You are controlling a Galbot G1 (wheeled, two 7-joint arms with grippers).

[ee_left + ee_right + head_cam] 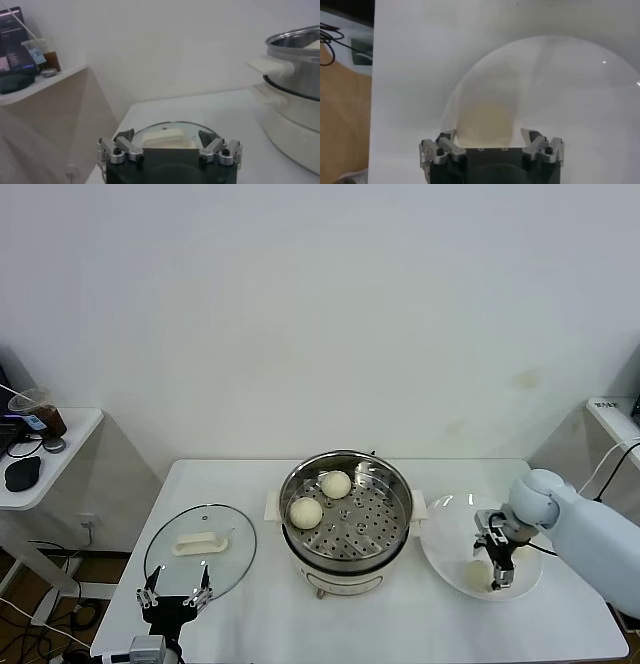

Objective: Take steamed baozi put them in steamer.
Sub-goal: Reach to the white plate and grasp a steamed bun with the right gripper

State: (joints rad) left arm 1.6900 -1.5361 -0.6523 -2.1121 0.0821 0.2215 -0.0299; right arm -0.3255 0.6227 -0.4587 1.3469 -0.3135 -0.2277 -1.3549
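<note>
- Right gripper (497,561) is held low over the white plate (450,524) at the steamer's right, its fingers spread wide and nothing gripped; one steamed baozi (477,574) lies on the plate between and just beyond the fingertips, also seen in the right wrist view (487,120).
- Two baozi (306,512) (336,484) are seen resting on the perforated tray inside the steamer (395,484).
- Left gripper (175,597) is parked open and empty beside the glass lid (225,556).
</note>
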